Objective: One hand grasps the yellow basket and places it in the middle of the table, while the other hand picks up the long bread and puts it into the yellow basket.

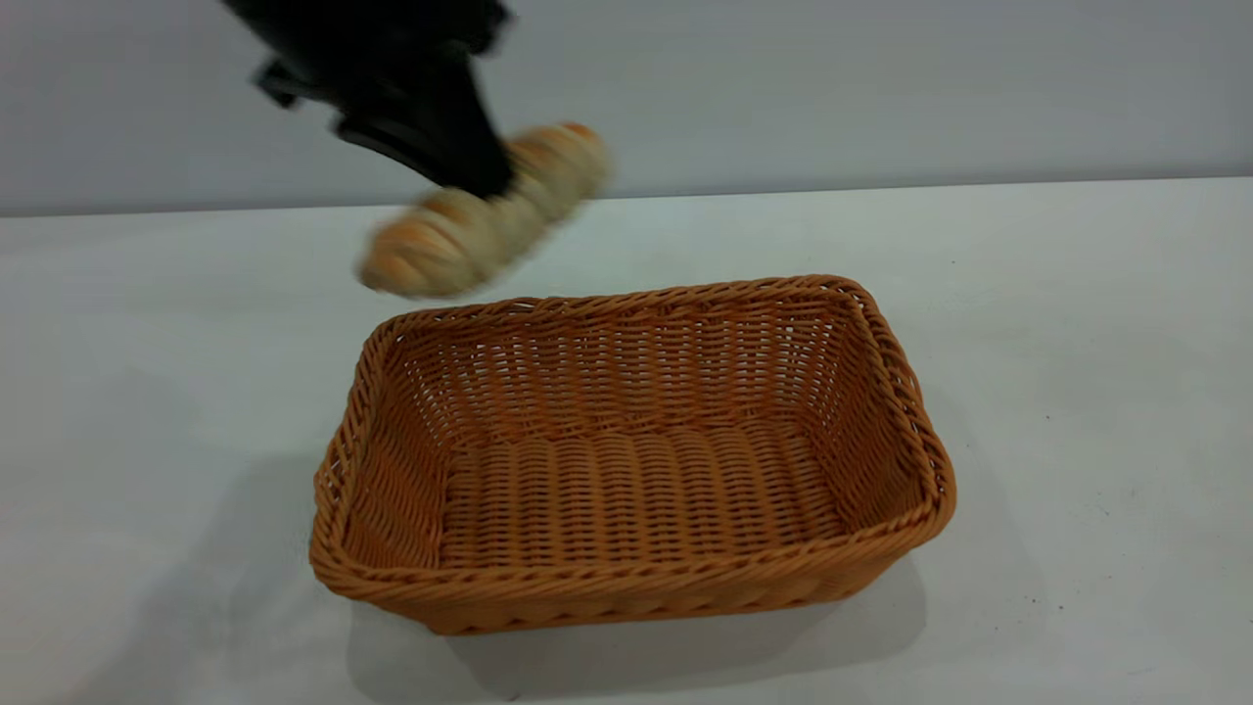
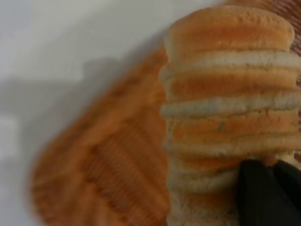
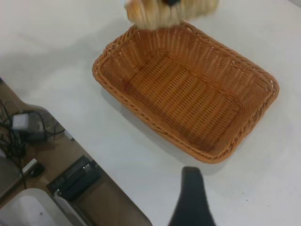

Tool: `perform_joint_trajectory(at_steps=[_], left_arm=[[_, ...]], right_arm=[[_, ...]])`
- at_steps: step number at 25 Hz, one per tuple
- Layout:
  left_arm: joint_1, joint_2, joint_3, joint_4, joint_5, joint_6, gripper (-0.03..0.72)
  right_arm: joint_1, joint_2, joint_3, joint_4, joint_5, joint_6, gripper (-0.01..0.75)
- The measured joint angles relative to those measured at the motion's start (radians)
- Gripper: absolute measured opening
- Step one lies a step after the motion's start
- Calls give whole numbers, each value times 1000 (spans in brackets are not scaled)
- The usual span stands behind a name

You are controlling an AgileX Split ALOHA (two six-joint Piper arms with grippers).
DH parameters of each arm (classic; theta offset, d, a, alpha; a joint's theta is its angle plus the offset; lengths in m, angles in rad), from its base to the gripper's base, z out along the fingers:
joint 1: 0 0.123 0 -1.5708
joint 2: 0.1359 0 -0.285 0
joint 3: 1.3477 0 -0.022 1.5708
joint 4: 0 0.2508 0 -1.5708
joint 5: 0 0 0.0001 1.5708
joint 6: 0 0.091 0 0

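The long bread point(image 1: 548, 166), cream with orange stripes, hangs tilted in the air above the far left rim of the yellow basket point(image 1: 636, 587). My left gripper point(image 1: 477, 179) is shut on the bread's middle. In the left wrist view the bread point(image 2: 225, 94) fills the right half of the picture, with a black finger point(image 2: 263, 193) against it and the basket point(image 2: 117, 155) below. The basket stands empty on the white table point(image 1: 1077, 343). My right gripper point(image 3: 221, 207) is open and holds nothing; it hovers off the basket's point(image 3: 188, 94) right end, with one finger point(image 3: 190, 193) in view.
In the right wrist view the table edge point(image 3: 94, 155) runs past the basket, with cables and a black box point(image 3: 73, 181) on the floor beyond it. A grey wall point(image 1: 881, 88) rises behind the table.
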Motion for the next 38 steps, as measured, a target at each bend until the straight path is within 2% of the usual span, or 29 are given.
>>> perform_joint_trajectory(at_steps=[5, 9, 11, 13, 19, 22, 26, 29, 33, 38], left_arm=[[-88, 60, 0, -4, -10, 1, 45], [-102, 140, 0, -4, -21, 1, 50], [-102, 179, 0, -4, -32, 5, 84], [-102, 213, 0, -4, -51, 16, 160], [-102, 221, 0, -6, -143, 29, 476], [-95, 187, 0, 9, -154, 77, 560], [-68, 85, 0, 79, -141, 132, 578], [-18, -14, 0, 94, -117, 126, 578], [76, -159, 0, 98, -24, 116, 577], [160, -328, 10, 101, 125, 115, 577]], right_arm=[[0, -27, 0, 0, 0, 0, 589], [0, -49, 0, 0, 0, 0, 589], [0, -56, 0, 0, 0, 0, 589], [0, -57, 0, 0, 0, 1, 589], [0, -57, 0, -21, 0, 10, 589], [0, -57, 0, -107, 2, 72, 589], [0, -57, 0, -313, 48, 245, 589], [0, -57, 1, -420, 119, 332, 589], [0, -107, 52, -443, 144, 356, 589], [0, -280, 208, -423, 135, 360, 589]])
